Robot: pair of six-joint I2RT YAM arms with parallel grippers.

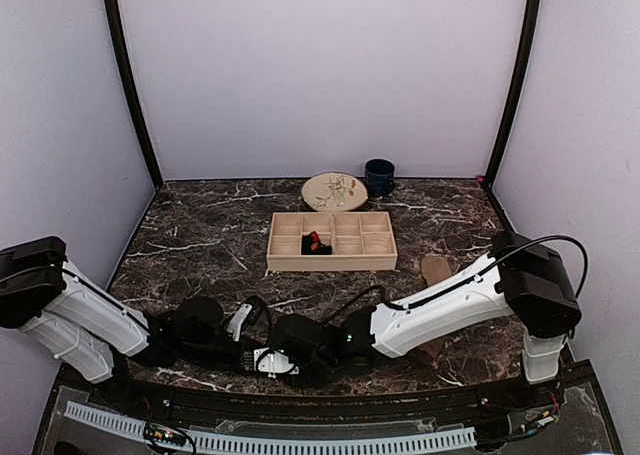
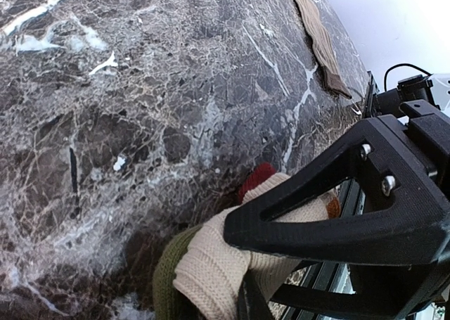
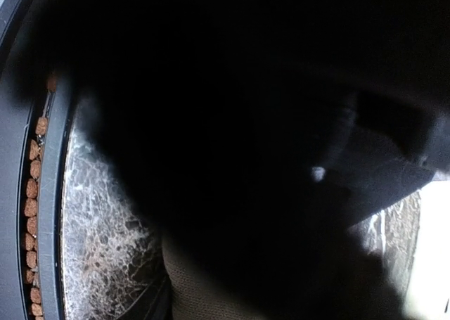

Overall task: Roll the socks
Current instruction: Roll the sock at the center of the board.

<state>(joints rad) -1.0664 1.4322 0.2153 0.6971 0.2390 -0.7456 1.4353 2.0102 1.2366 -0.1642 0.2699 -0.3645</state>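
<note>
Left gripper (image 2: 242, 267) apparently clamped on bunched striped sock (image 2: 211, 271), near edge of marble table (image 2: 140, 123). Right gripper (image 1: 290, 360) adjacent, wrist view dark, state unclear. Tan sock (image 1: 436, 269) at right. Argyle sock (image 1: 318, 243) in wooden tray (image 1: 330, 265).

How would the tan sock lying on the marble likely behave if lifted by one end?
The tan sock lies flat and limp, so it would probably droop, not hold shape. It looks thin, so likely light; pushed, it should slide or bunch rather than roll.

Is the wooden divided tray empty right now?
No, in the top view a black sock with red-orange markings lies in one compartment of the wooden tray.
</note>
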